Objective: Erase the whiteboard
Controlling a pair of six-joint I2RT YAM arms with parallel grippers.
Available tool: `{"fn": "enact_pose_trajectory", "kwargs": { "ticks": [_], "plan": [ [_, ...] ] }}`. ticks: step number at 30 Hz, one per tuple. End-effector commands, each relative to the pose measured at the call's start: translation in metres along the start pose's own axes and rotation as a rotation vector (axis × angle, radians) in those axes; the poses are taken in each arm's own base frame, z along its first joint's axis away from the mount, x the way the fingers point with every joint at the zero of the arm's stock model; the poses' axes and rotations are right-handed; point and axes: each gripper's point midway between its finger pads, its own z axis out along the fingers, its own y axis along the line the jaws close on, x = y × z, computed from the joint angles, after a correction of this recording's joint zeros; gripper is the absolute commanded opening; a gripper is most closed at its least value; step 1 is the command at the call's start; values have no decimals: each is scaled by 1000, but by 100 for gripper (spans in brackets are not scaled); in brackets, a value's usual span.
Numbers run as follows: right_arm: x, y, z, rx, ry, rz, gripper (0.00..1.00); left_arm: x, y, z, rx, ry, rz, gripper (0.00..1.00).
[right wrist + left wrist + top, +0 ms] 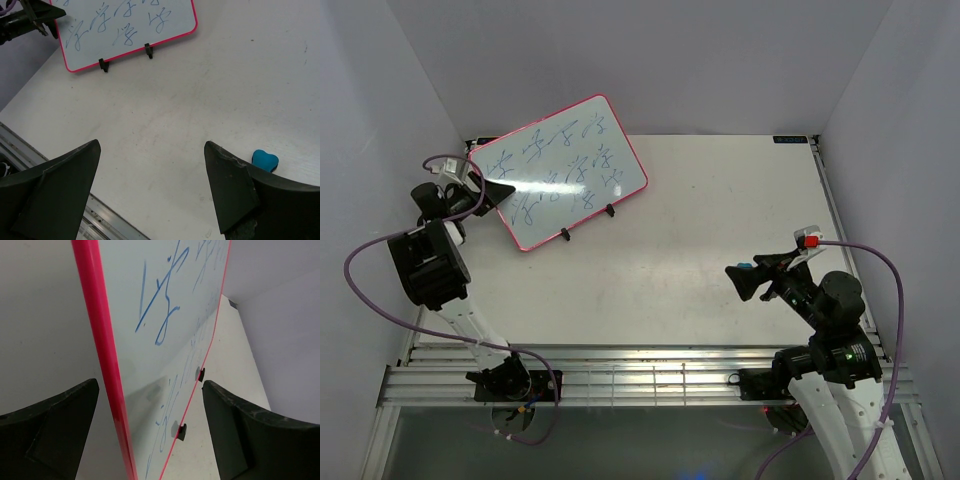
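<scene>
Left tool (150, 385) astride one whiteboard (145, 285); right tool (150, 145) near one eraser (265, 160)

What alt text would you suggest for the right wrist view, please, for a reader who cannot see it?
The right end effector, open, hangs over a white table. At upper left the whiteboard, covered in blue writing, stands on two black feet; a blue eraser lies at lower right.

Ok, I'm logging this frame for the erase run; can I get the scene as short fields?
whiteboard: standing on black feet, far left of table, covered in blue writing
left gripper: fingers open, straddling the board's pink edge
right gripper: open, above the table
eraser: blue, lying on table near right gripper, unheld
</scene>
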Motion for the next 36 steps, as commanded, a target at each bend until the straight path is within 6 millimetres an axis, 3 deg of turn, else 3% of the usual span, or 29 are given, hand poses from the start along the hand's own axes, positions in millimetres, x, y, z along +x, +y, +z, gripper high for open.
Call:
{"fn": "enact_pose_trajectory", "kwargs": {
  "ticks": [1,7,12,16,27,36],
  "plan": [
    [-19,16,1,-83,-67,-58,90,-18,-26,1,176,20,51,94],
    [-18,22,3,-127,-43,-66,90,-14,-30,2,285,36,58,88],
    [-23,24,1,-129,-61,-84,91,-7,-24,-3,338,36,-12,69],
    [-17,26,4,-152,-35,-82,93,-17,-23,-11,361,-2,12,66],
    [-16,24,8,-155,-28,-83,95,-29,-21,-6,380,-7,15,57],
    [-18,27,9,-165,-24,-82,97,-15,-17,5,396,33,-6,49]
  ]
}}
